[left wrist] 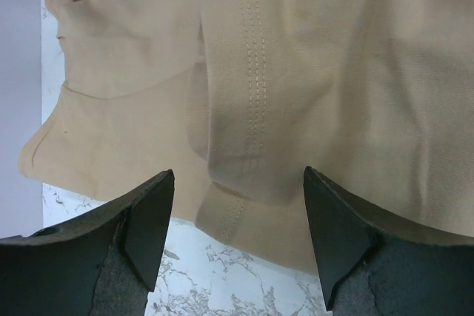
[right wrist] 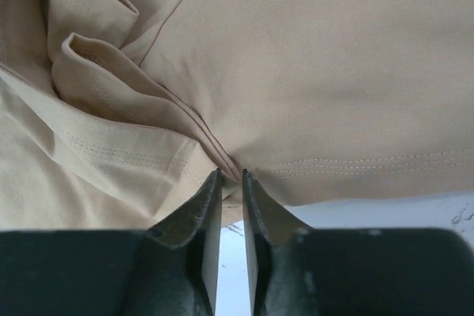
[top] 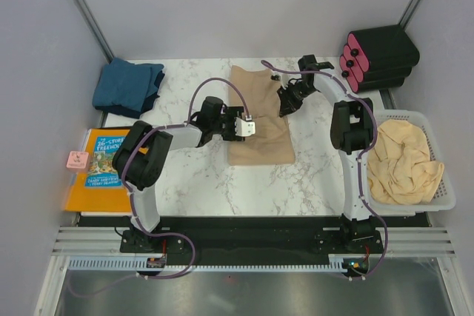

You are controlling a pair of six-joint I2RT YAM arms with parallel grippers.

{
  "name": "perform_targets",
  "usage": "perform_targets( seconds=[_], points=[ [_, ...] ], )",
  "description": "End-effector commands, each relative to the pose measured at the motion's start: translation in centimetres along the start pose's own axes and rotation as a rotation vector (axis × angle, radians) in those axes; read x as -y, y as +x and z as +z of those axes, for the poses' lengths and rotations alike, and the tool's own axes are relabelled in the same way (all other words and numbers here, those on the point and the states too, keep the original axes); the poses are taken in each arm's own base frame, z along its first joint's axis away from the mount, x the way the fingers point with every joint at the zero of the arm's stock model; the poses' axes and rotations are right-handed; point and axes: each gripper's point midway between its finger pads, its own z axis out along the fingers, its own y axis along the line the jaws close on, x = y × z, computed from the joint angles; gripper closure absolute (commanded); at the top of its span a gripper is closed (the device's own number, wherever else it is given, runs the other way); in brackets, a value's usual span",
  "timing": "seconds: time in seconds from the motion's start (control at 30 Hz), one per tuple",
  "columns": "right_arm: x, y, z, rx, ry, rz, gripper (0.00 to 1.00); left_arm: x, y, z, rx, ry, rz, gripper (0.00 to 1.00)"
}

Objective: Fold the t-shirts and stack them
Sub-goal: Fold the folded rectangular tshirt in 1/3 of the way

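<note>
A tan t-shirt (top: 259,146) lies folded into a long strip in the middle of the marble table. My left gripper (top: 250,126) hovers at its left edge, open, with the stitched hem (left wrist: 255,86) between and beyond its fingers (left wrist: 152,220) and nothing held. At the shirt's right edge, my right gripper (top: 286,106) has its narrow jaws pinched on a bunched fold of the tan t-shirt (right wrist: 311,72) at its tips (right wrist: 230,174). A folded dark teal-blue t-shirt (top: 127,88) sits at the back left. A pale beige t-shirt (top: 400,160) lies crumpled in the white basket (top: 446,186).
An orange-and-blue picture book (top: 100,160) lies at the left table edge, with a small pink object (top: 77,159) on it. A black case with pink ends (top: 378,57) stands at the back right. The basket sits against the right edge.
</note>
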Motion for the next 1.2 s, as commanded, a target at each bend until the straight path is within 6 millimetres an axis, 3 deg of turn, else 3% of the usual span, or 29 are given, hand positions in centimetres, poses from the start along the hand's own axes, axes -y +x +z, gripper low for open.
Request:
perform_targets(
  seconds=[0.0, 0.3, 0.43, 0.5, 0.53, 0.57, 0.67, 0.8, 1.17],
  points=[
    [-0.1, -1.7, -1.1, 0.042, 0.011, -0.049, 0.81, -1.6, -0.1, 0.6, 0.002, -0.03, 0.047, 0.22],
    [0.6, -2.5, -2.7, 0.053, 0.07, -0.08, 0.93, -1.9, 0.5, 1.5, -0.038, -0.04, 0.07, 0.22],
    [0.6, -2.8, -3.4, 0.062, 0.084, -0.085, 0.94, -2.0, 0.5, 1.5, -0.041, -0.043, 0.072, 0.22],
    [0.4, -2.9, -3.4, 0.063, 0.079, -0.084, 0.89, -2.0, 0.6, 1.5, -0.041, -0.043, 0.072, 0.22],
    [0.2, -2.9, -3.5, 0.065, 0.073, -0.078, 0.84, -2.0, 0.6, 1.5, -0.041, -0.043, 0.07, 0.22],
    [0.1, -2.8, -3.5, 0.065, 0.067, -0.075, 0.71, -2.0, 0.5, 1.5, -0.042, -0.045, 0.071, 0.22],
    [-0.5, -2.8, -3.5, 0.071, 0.046, -0.069, 0.6, -2.0, 0.5, 1.5, -0.042, -0.044, 0.07, 0.22],
    [-1.2, -2.8, -3.4, 0.078, 0.019, -0.063, 0.58, -1.9, 0.5, 1.5, -0.043, -0.046, 0.068, 0.22],
    [-3.5, -0.6, -0.9, 0.027, -0.078, -0.042, 0.58, -2.1, 0.3, 1.7, -0.038, -0.057, 0.07, 0.22]
  ],
)
